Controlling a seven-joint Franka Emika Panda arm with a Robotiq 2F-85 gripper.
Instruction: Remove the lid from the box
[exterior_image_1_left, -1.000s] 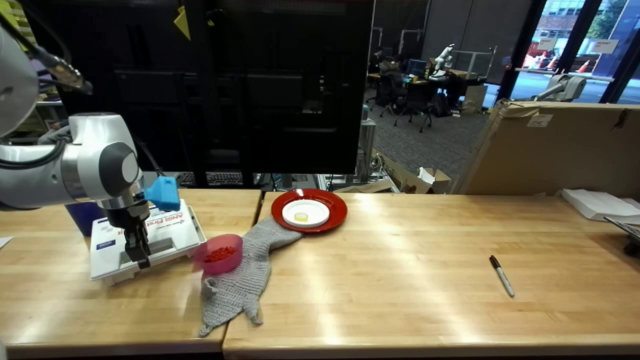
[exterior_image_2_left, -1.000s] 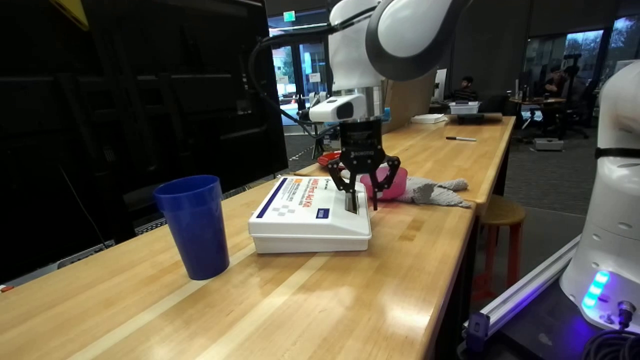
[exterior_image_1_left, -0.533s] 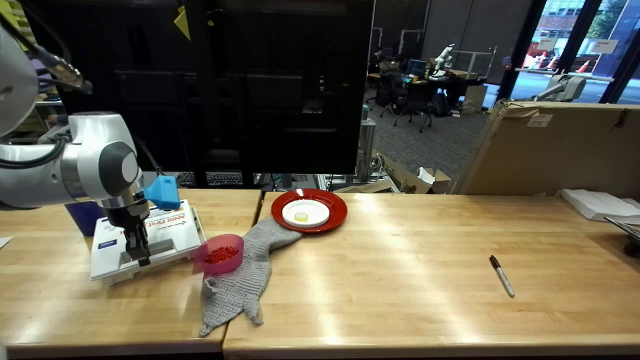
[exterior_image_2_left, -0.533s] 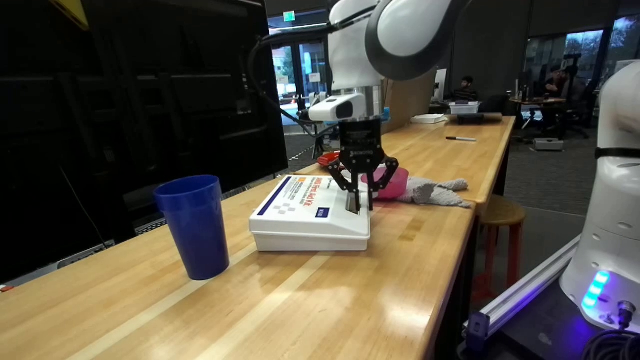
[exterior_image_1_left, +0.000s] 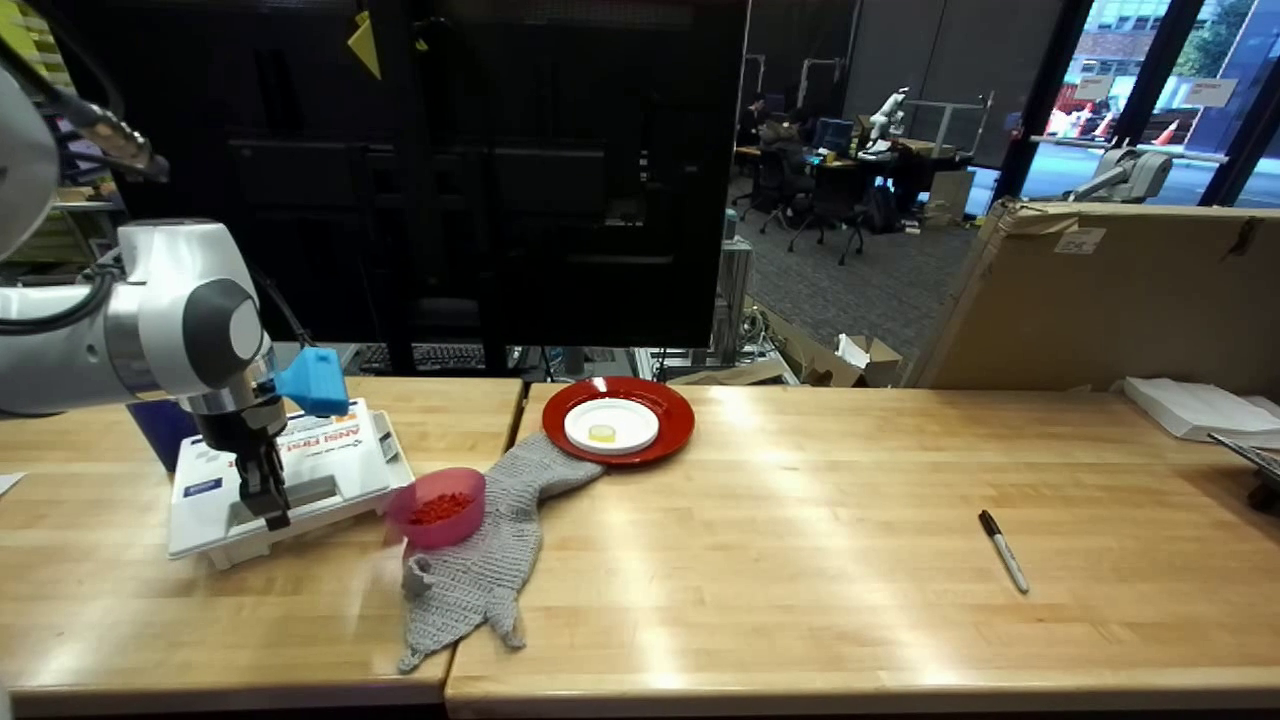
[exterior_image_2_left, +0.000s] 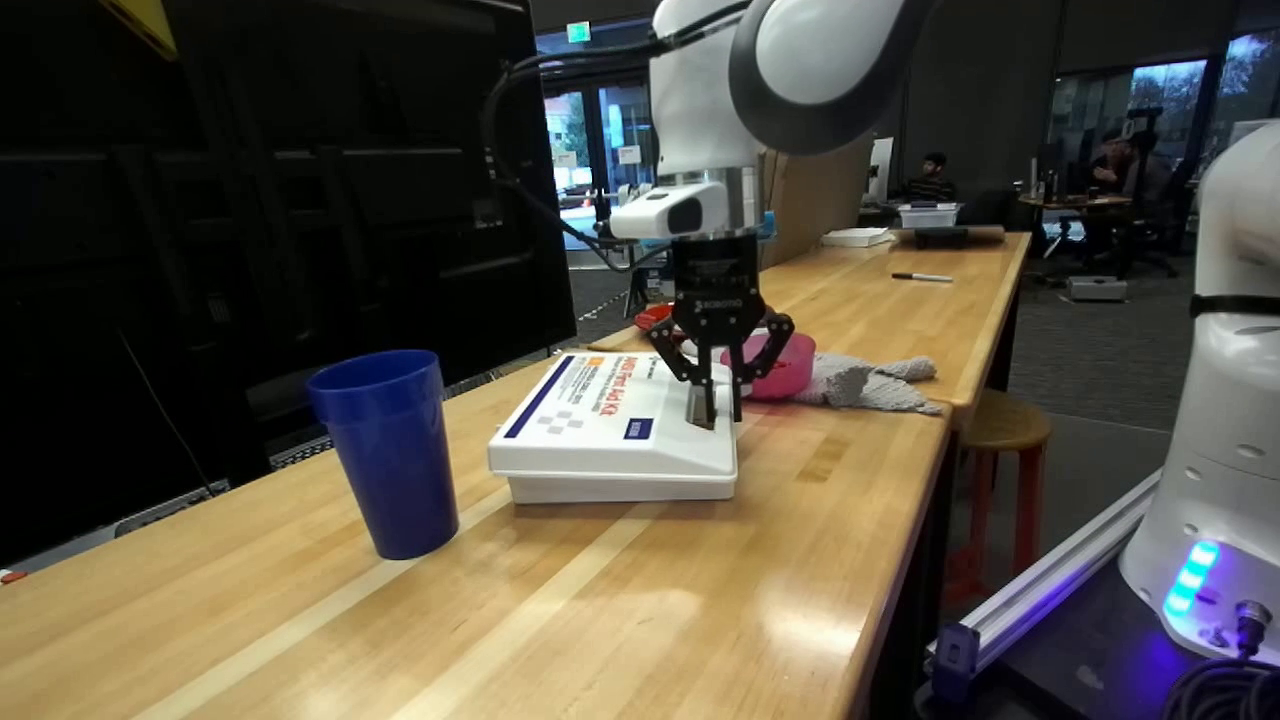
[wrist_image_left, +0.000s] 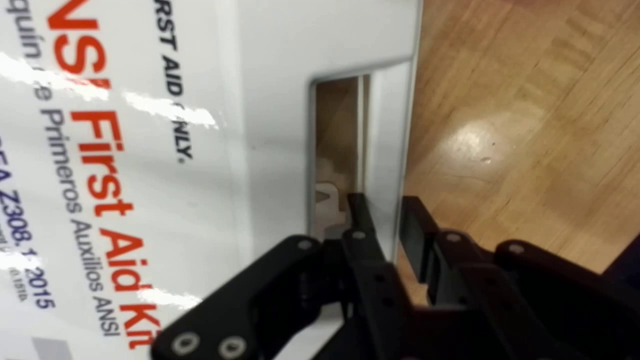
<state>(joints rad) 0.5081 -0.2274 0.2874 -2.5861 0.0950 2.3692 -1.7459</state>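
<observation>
The lid (exterior_image_1_left: 330, 465) is the white plastic top of a first aid kit, with red and blue print and a handle slot; it also shows in an exterior view (exterior_image_2_left: 590, 445) and the wrist view (wrist_image_left: 210, 210). The box (exterior_image_2_left: 620, 489) is the white lower part on the table, mostly hidden beneath the lid. The lid sits slightly shifted on it and overhangs one end. My gripper (exterior_image_2_left: 722, 418) points down at the lid's slotted edge. In the wrist view my gripper (wrist_image_left: 382, 199) has one finger in the slot and one outside, shut on the lid's edge strip.
A blue cup (exterior_image_2_left: 395, 460) stands close beside the box. A pink bowl (exterior_image_1_left: 440, 510) with red bits sits on a grey cloth (exterior_image_1_left: 480, 570) by the box's other end. A red plate (exterior_image_1_left: 675, 420) and a marker (exterior_image_1_left: 1003, 550) lie farther along. Dark panels (exterior_image_2_left: 300, 200) rise behind the table.
The jaws have narrowed onto the lid's edge strip. In both exterior views the gripper and lid have then shifted slightly left, while the lower box has stayed nearly in place.
</observation>
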